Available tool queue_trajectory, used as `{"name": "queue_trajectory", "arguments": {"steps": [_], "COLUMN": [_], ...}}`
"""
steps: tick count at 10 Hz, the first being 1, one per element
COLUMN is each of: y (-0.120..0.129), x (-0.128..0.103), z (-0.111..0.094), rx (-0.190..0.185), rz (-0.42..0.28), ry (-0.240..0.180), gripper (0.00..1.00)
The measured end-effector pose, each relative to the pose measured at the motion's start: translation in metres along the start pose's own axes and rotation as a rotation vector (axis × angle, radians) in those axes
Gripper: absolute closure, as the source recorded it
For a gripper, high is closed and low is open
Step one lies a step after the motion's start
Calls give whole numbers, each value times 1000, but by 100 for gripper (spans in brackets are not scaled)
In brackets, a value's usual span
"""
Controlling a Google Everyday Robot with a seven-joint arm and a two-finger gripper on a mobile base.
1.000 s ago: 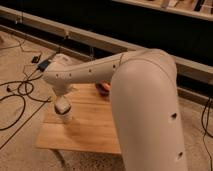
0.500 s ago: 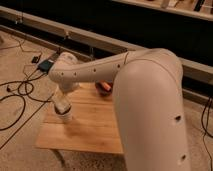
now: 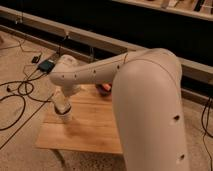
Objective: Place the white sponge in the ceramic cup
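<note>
My gripper (image 3: 62, 106) hangs straight down from the white wrist over the left part of the wooden table (image 3: 95, 127), its tip close to the tabletop. A pale rounded shape at the tip looks like the ceramic cup (image 3: 63, 111), but I cannot separate it cleanly from the gripper's end. No thing shows held in the gripper. The white sponge is hidden from this view, and the big white arm covers the table's right side.
A dark reddish bowl (image 3: 105, 89) with an orange piece peeks out behind the forearm at the table's far edge. On the floor to the left lie black cables (image 3: 20, 92) and a dark teal box (image 3: 47, 65). A long low ledge runs behind.
The wrist has shifted slightly to the right above the table's left part. The gripper's tip has moved a little sideways.
</note>
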Motion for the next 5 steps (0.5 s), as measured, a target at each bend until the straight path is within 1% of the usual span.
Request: {"name": "queue_trajectory", "arguments": {"steps": [3, 5], "y": [3, 8], "x": [15, 19], "z": [10, 17], "rx": [14, 18], "rz": [-11, -20], "ry": [42, 60], "gripper": [20, 20]}}
